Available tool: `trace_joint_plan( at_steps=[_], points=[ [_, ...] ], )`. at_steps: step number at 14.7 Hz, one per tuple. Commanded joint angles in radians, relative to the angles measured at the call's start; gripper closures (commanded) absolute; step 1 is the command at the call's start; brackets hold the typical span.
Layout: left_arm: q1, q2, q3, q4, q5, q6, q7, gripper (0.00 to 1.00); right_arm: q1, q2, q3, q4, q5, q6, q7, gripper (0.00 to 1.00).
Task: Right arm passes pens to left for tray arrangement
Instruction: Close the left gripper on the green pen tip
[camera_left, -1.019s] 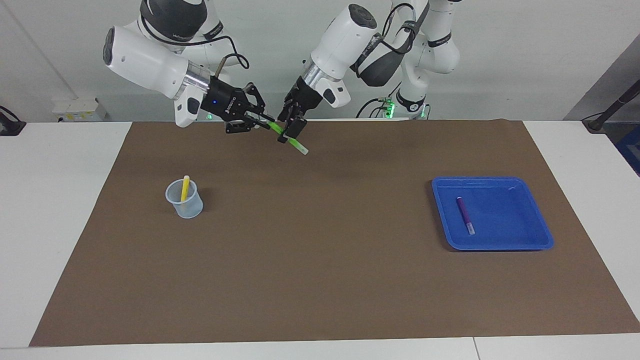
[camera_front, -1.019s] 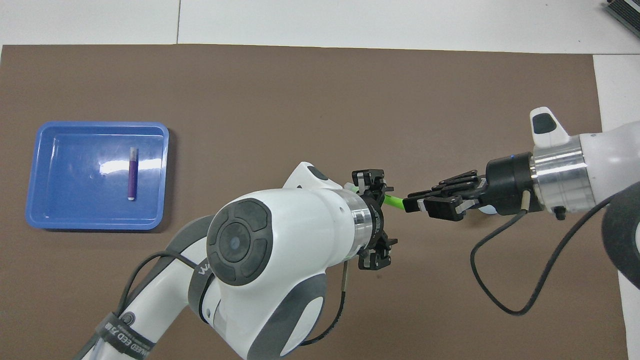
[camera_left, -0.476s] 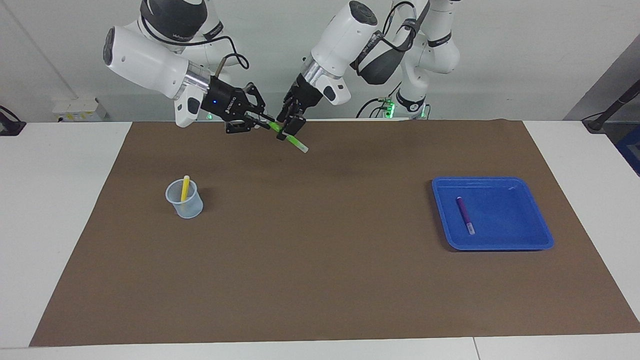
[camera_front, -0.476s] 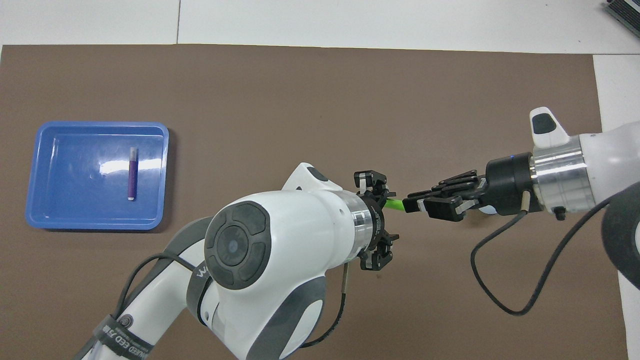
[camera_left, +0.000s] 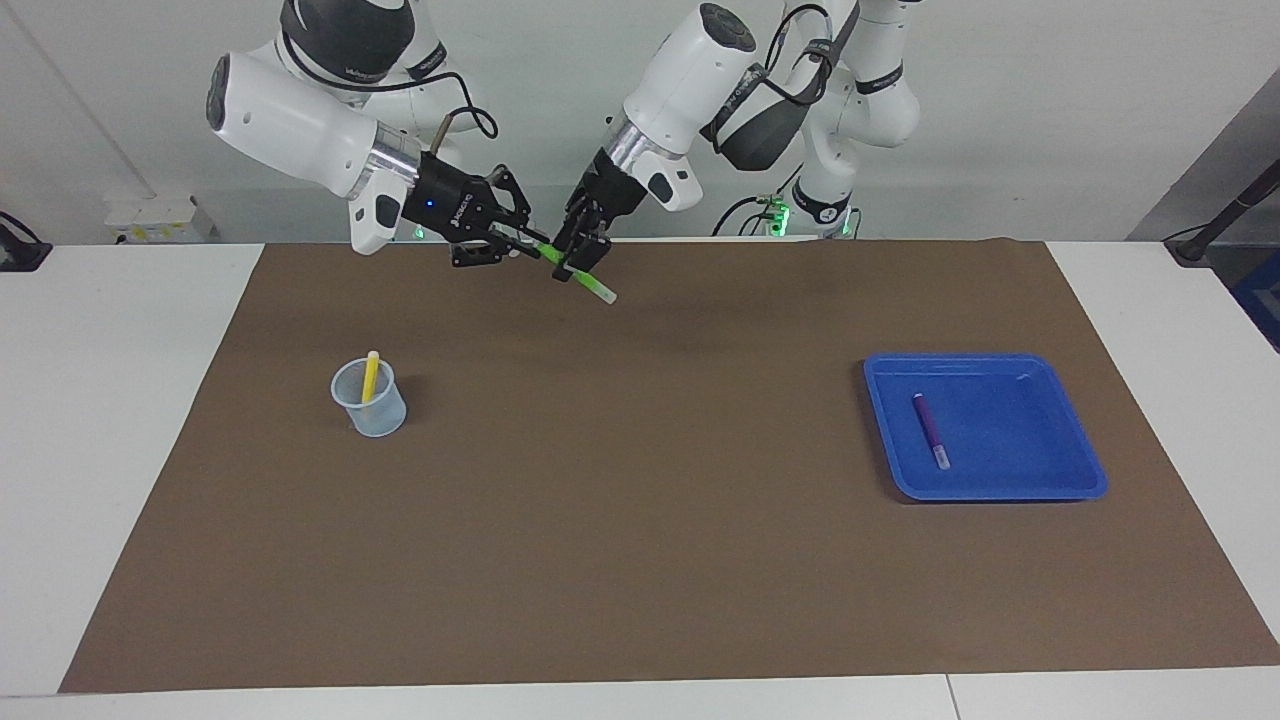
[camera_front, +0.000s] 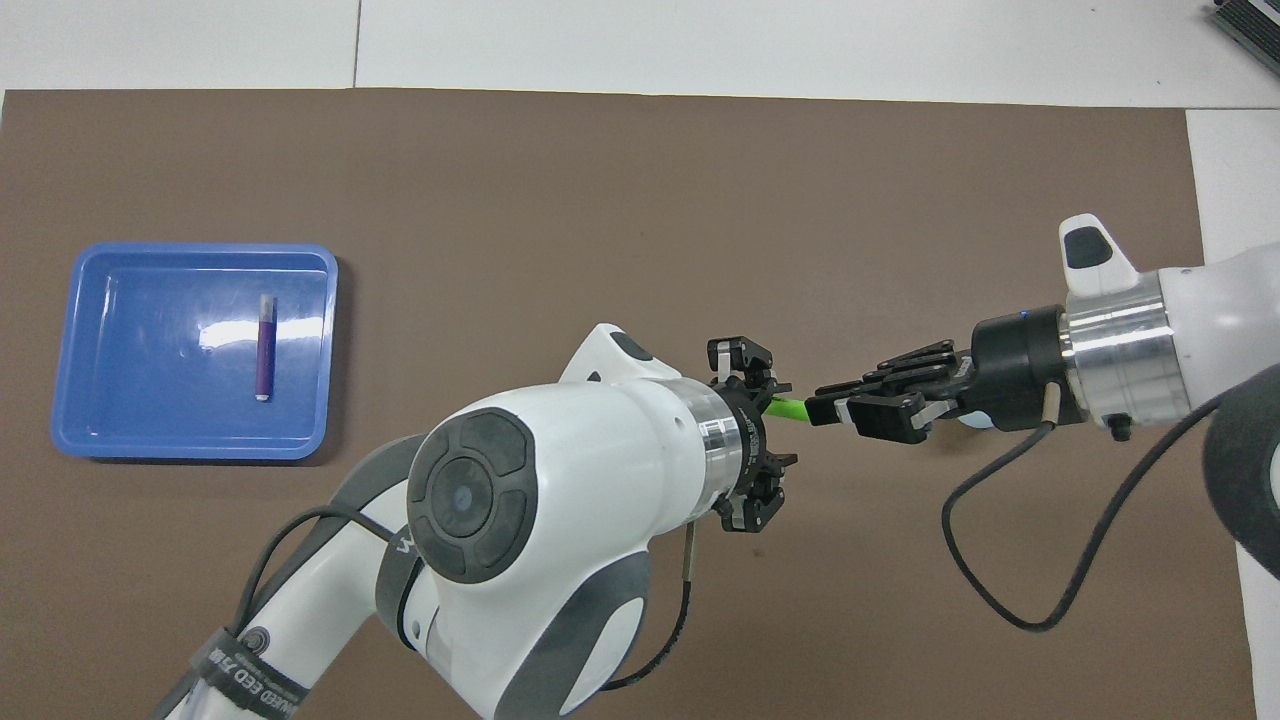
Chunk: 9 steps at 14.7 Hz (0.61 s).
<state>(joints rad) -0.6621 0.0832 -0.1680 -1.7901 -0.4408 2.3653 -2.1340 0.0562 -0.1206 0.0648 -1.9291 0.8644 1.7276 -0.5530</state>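
Observation:
My right gripper (camera_left: 530, 243) is shut on one end of the green pen (camera_left: 590, 283) and holds it in the air over the middle of the mat. My left gripper (camera_left: 578, 260) sits at the pen's middle. The pen's pale tip sticks out past it. In the overhead view a short green stretch of the pen (camera_front: 790, 408) shows between the right gripper (camera_front: 815, 410) and the left gripper (camera_front: 762, 425). The purple pen (camera_left: 930, 430) lies in the blue tray (camera_left: 1040, 480). The yellow pen (camera_left: 371, 375) stands in a cup.
The small translucent cup (camera_left: 378, 415) stands on the brown mat (camera_left: 640, 520) toward the right arm's end. The tray (camera_front: 150, 420) lies toward the left arm's end. White table surrounds the mat.
The left gripper has shifted slightly up along the green pen and drawn in around it. The right gripper and the pen have barely moved.

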Motion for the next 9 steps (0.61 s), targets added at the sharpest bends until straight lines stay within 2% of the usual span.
trace_joint_plan(
  at_steps=[1, 5, 9],
  points=[
    [0.002, -0.016, 0.007, -0.034, 0.016, 0.035, -0.012, 0.36, -0.002, -0.025, 0.000, -0.033, 0.035, 0.020, -0.033, 1.00],
    [0.012, -0.016, 0.016, -0.032, 0.016, 0.029, -0.006, 0.39, -0.002, -0.025, 0.000, -0.033, 0.035, 0.020, -0.033, 1.00],
    [0.010, -0.016, 0.016, -0.031, 0.016, 0.029, -0.017, 0.52, -0.002, -0.024, 0.000, -0.033, 0.039, 0.021, -0.033, 1.00]
  ],
)
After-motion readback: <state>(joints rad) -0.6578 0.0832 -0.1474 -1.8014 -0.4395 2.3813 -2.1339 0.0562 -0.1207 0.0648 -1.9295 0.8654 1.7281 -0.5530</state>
